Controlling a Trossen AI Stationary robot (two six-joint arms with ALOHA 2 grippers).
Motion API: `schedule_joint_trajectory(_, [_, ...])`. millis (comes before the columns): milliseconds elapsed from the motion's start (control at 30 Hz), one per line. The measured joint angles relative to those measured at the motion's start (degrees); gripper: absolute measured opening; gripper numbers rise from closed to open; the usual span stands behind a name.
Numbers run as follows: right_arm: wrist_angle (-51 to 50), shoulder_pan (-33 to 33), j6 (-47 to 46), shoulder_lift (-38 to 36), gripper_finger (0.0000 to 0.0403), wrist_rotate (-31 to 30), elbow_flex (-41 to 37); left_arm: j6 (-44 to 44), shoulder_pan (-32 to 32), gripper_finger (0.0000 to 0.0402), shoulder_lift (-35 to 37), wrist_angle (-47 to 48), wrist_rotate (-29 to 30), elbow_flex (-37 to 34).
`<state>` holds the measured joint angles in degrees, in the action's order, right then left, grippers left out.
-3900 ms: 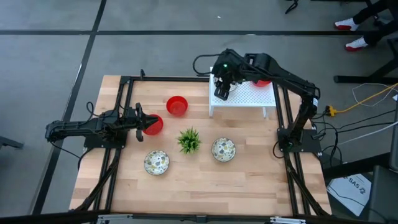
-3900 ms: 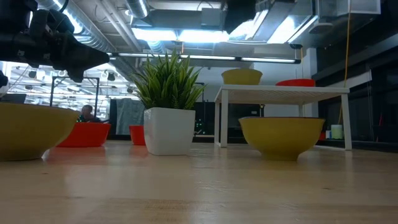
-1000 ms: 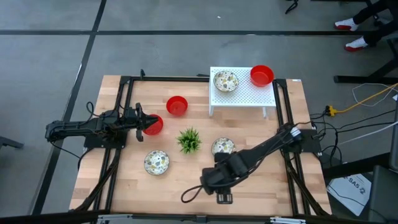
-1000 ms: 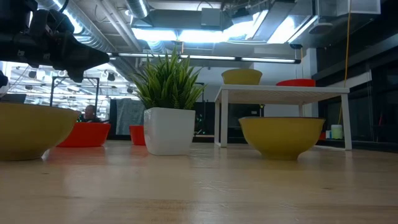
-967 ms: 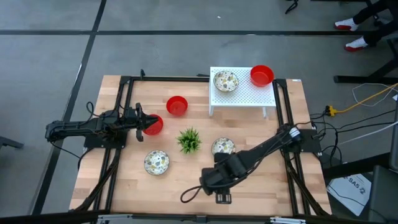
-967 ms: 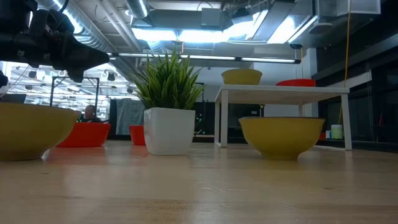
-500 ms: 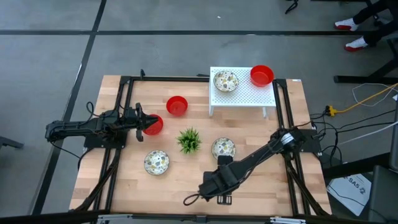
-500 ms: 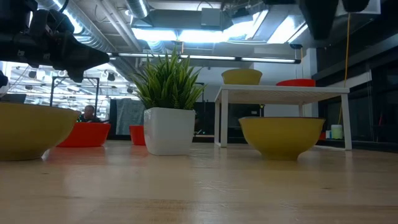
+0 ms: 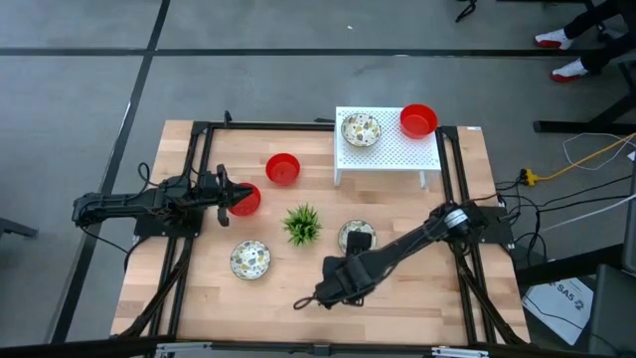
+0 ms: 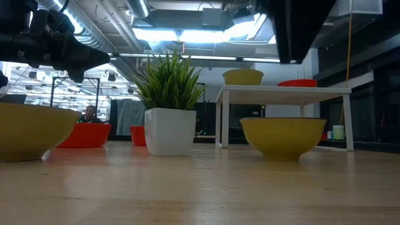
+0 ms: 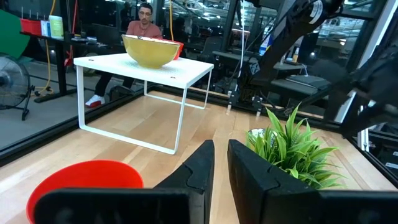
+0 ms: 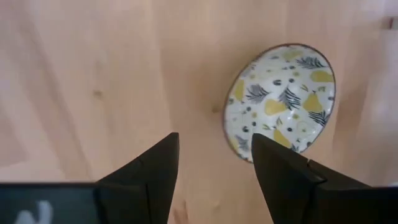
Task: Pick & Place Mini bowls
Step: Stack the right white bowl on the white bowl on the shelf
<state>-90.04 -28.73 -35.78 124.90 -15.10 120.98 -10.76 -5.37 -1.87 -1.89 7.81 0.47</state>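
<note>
Six mini bowls show in the high view. Two red ones [image 9: 282,168] [image 9: 243,199] stand on the table at the left. A red one [image 9: 418,120] and a patterned one [image 9: 360,129] stand on the white rack [image 9: 388,154]. A patterned bowl [image 9: 250,260] stands at the near left. Another [image 9: 356,237] stands right of the plant, partly under my right arm. My right gripper [image 9: 336,281] [image 12: 214,168] is open and empty above the table, just near-left of that bowl [image 12: 280,99]. My left gripper [image 9: 225,194] [image 11: 221,168] is shut and empty beside a red bowl [image 11: 87,180].
A small green plant in a white pot [image 9: 302,224] stands mid-table between the two patterned bowls. The white rack stands at the far right. Black frame rails [image 9: 189,199] run along both sides of the table. A person [image 11: 144,18] sits beyond the table.
My right gripper has moved from above the white rack toward the table's near edge, closer to the patterned bowl right of the plant. It has turned about, and the arm now shows at the top of the low view. The bowls have not moved.
</note>
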Motion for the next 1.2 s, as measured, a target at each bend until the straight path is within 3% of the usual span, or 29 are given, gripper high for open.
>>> schedule_joint_trajectory(567, [10.2,1.9,1.0,0.0,0.02,1.2,-12.7,0.0,0.0,0.0041,0.0,0.0,0.0,0.0])
schedule_joint_trajectory(1200, [18.1,3.2,4.8,0.1,0.02,1.2,-20.5,0.0,0.0,0.0041,0.0,0.0,0.0,0.0])
